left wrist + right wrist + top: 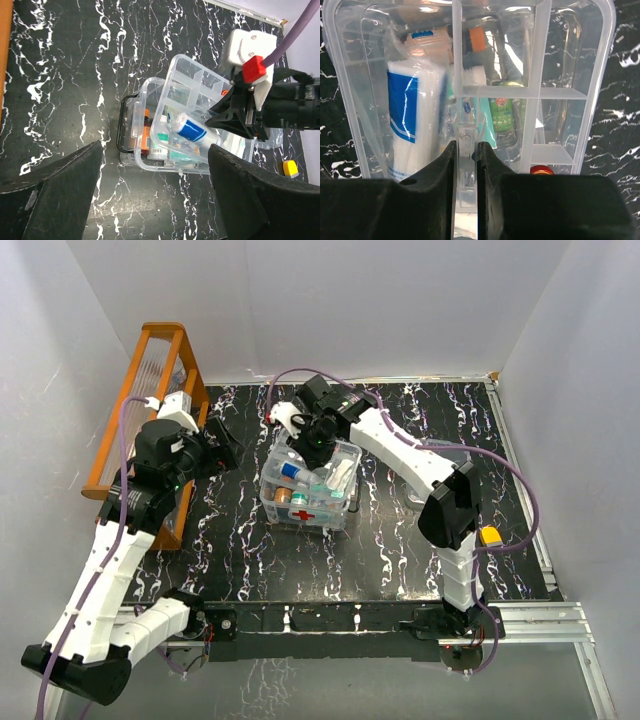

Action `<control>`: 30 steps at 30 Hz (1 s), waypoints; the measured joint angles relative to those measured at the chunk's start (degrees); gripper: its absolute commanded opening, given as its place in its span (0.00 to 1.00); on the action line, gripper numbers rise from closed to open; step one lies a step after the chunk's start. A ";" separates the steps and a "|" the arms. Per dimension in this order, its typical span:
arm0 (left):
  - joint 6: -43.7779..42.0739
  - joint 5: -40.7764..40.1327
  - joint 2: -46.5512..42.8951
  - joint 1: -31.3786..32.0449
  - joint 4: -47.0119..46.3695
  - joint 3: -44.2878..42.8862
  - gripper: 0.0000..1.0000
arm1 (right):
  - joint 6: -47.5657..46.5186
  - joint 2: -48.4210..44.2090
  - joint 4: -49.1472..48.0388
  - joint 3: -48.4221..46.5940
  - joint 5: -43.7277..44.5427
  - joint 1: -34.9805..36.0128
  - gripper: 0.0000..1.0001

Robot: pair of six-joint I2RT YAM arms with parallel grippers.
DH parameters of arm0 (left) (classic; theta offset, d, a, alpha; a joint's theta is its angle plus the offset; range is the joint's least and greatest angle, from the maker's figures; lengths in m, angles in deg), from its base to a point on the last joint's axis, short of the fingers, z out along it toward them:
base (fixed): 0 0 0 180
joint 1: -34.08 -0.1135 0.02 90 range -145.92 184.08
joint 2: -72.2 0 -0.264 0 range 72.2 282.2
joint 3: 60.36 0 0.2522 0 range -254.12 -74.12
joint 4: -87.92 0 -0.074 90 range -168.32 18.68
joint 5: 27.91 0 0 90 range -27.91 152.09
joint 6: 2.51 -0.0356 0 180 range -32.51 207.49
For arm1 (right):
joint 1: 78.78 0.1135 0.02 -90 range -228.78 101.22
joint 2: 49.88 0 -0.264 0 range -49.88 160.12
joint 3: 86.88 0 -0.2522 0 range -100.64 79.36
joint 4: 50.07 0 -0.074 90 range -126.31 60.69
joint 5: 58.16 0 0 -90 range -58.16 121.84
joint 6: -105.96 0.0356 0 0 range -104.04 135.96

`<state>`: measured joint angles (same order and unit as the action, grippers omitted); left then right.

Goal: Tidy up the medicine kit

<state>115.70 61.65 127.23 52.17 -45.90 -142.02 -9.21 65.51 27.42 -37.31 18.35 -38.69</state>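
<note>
Tray, pinched at its middle by the right hand, hangs tilted over the box; left hand spread, empty, beside it.

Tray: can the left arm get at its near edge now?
Probably yes. The left gripper is open, facing the tray with only table between; the right gripper pinches the handle in the tray's middle, leaving that edge free.

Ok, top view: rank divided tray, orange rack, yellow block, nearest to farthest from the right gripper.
1. divided tray, centre, clamped by the right gripper.
2. orange rack, left side of the table.
3. yellow block, right side, beyond the arm.
</note>
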 measured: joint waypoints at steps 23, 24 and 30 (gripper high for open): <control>1.05 -3.19 -2.89 0.00 2.60 -0.07 0.86 | -15.08 3.69 5.25 -3.45 -7.56 0.72 0.00; 1.05 -3.17 -2.84 0.00 2.56 0.02 0.86 | -15.17 3.80 5.27 -3.45 -7.56 0.72 0.00; 1.33 -2.95 -1.95 0.00 2.51 0.50 0.86 | -15.43 5.66 5.27 -3.58 -7.43 0.72 0.00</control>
<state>117.03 58.70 125.28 52.17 -43.39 -141.51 -24.64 71.17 32.69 -40.89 10.92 -37.97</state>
